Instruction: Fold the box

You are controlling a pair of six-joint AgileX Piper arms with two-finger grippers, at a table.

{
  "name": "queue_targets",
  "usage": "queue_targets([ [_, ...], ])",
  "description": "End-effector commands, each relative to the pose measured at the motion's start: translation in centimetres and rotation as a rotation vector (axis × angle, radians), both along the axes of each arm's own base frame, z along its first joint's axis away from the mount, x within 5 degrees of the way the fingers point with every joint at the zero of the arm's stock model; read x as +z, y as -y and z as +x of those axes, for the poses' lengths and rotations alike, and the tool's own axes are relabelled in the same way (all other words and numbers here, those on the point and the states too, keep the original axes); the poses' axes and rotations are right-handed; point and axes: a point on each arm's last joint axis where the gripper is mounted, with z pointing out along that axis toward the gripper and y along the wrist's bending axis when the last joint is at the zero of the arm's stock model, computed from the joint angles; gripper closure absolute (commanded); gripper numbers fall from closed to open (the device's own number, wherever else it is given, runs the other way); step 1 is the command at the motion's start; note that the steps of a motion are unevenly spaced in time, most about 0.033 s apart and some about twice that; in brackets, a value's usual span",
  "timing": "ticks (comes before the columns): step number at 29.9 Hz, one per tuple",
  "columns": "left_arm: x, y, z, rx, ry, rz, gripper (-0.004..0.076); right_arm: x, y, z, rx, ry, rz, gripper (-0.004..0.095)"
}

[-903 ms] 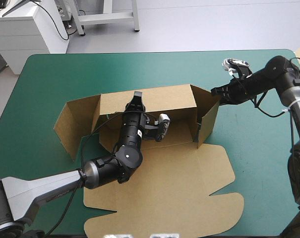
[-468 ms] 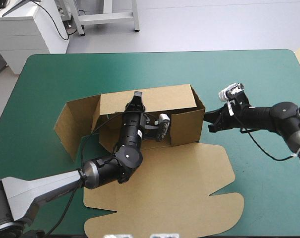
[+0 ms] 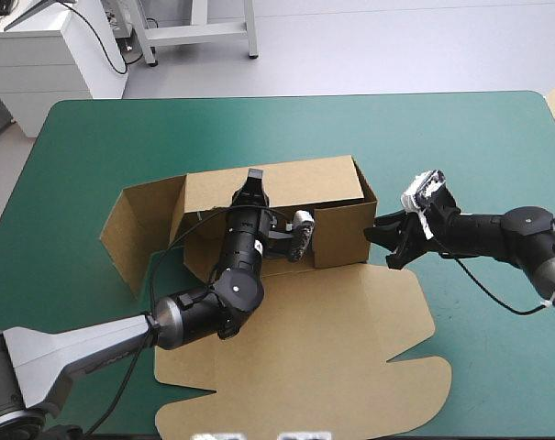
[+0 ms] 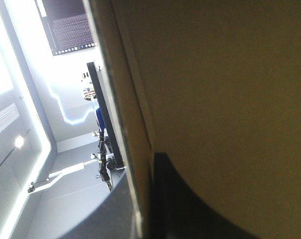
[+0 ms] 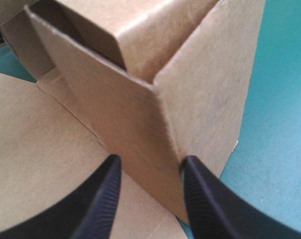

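Nearest, toward the near edge of the teal-green table (image 3: 460, 137), the lid panel (image 3: 314, 348) of the brown box (image 3: 341, 234) is seen lying flat. Behind it the walls are raised at mid-table. The long axis of the box is laid left to right across the table, and no brand, label or writing can be read anywhere on the board. The coming move is judged to turn on the near right corner (image 5: 155, 99), where the front wall and the right end wall meet. That corner is met head-on by the right gripper (image 3: 387, 243), which is by far the nearer arm to it. The box lies straight ahead of this gripper and toward the robot's left. Its black fingers (image 5: 108, 199) are held apart, one set on the front-wall side and the other against the end wall, with the corner's lower edge between them; nothing is clamped. Farther in, the left gripper (image 3: 252, 179) is reached over the tray to the top edge of the far wall (image 3: 305, 179). It appears pinched onto that board, whose edge is seen running between its dark fingers in the left wrist view. At the left end, a side flap (image 3: 135, 229) is left splayed outward, not yet tucked.
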Motion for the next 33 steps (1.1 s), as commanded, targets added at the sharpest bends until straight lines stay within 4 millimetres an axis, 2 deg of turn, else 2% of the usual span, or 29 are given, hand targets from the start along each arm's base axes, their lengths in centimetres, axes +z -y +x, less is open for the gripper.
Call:
queue_targets([
  [1, 2.6, -0.2, -0.2, -0.016, 0.115, 0.019, 0.0731, 2.2, 0.2, 0.2, -0.035, 0.076, 0.026, 0.0272],
  [3, 2.6, -0.2, -0.2, -0.016, 0.115, 0.019, 0.0731, 2.2, 0.3, 0.3, -0.052, 0.083, 0.010, 0.0187],
  [4, 2.6, -0.2, -0.2, -0.016, 0.115, 0.019, 0.0731, 2.1, 0.4, 0.4, -0.060, 0.086, 0.003, 0.0175],
  [18, 2.6, -0.2, -0.2, -0.016, 0.113, 0.016, 0.0731, 2.2, 1.5, 1.6, -0.164, 0.226, -0.120, 0.0181],
  [25, 2.5, -0.2, -0.2, -0.018, 0.112, 0.016, 0.0731, 3.1, 0.1, 1.0, -0.061, 0.239, 0.032, 0.0184],
  [29, 2.5, -0.2, -0.2, -0.017, 0.111, 0.008, 0.0731, 2.7, -1.3, 1.0, -0.100, 0.171, 0.030, 0.0191],
  [33, 2.6, -0.2, -0.2, -0.013, 0.113, 0.006, 0.0731, 2.3, -3.3, 1.1, -0.154, 0.188, -0.043, 0.0191],
])
